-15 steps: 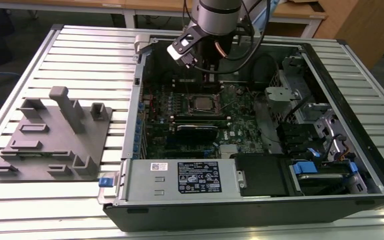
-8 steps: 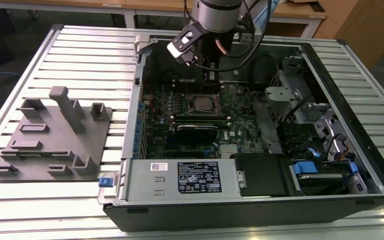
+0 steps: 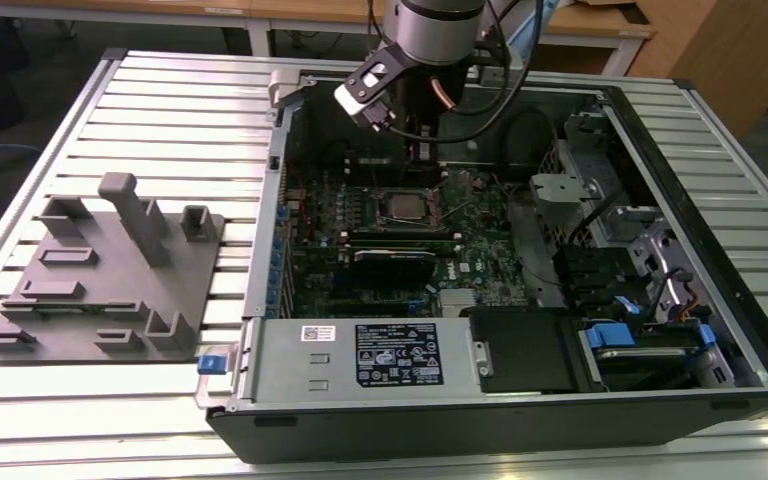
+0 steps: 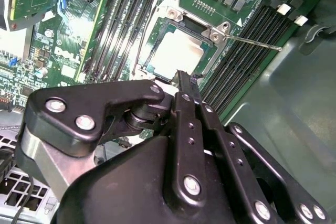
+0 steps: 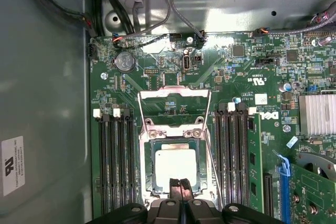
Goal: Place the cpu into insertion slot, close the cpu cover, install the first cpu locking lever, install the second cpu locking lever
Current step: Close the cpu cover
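The cpu (image 5: 174, 164) (image 4: 177, 53), a silvery square chip, lies flat in the insertion slot (image 5: 148, 167) (image 3: 404, 206) on the green motherboard. The cpu cover (image 5: 174, 94) is swung open, standing back from the slot on its hinge. Two thin wire locking levers (image 5: 140, 115) (image 4: 257, 43) stand free beside the slot. My gripper (image 5: 181, 184) (image 4: 185, 78) is shut with nothing between its fingers. Its tip hovers just over the chip's edge on the side away from the hinge. The arm's wrist (image 3: 431, 30) hangs over the far part of the open case.
Black memory slots (image 5: 118, 161) flank the socket on both sides. A finned heatsink (image 5: 317, 115) and a blue-latched card slot (image 5: 283, 167) lie further off. Cables (image 5: 142, 3) run along the case wall. A grey fixture (image 3: 104, 280) stands at the exterior view's left.
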`<state>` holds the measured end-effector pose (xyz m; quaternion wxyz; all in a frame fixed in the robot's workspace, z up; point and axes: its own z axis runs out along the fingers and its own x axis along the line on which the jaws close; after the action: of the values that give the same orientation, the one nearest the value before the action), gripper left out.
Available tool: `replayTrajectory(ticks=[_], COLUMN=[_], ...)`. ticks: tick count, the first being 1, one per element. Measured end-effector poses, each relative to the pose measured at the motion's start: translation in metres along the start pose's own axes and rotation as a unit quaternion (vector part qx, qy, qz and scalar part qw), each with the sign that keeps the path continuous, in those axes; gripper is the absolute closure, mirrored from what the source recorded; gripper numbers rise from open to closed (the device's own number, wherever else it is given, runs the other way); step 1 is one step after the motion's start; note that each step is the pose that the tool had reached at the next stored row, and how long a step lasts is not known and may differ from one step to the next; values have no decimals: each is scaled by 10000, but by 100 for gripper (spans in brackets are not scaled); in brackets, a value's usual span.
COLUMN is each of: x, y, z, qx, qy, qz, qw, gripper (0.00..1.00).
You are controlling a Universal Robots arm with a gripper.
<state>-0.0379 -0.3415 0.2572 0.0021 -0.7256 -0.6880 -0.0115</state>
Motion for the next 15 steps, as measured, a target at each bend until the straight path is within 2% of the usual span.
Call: replayTrajectory(ticks=[6,12,15], x=[3,7,11], y=[51,132,198], z=[1,3,5], qx=[0,0,0], qy=[0,0,0], qz=[1,1,1], qw=[10000,10000,10000], gripper=[90,90,90])
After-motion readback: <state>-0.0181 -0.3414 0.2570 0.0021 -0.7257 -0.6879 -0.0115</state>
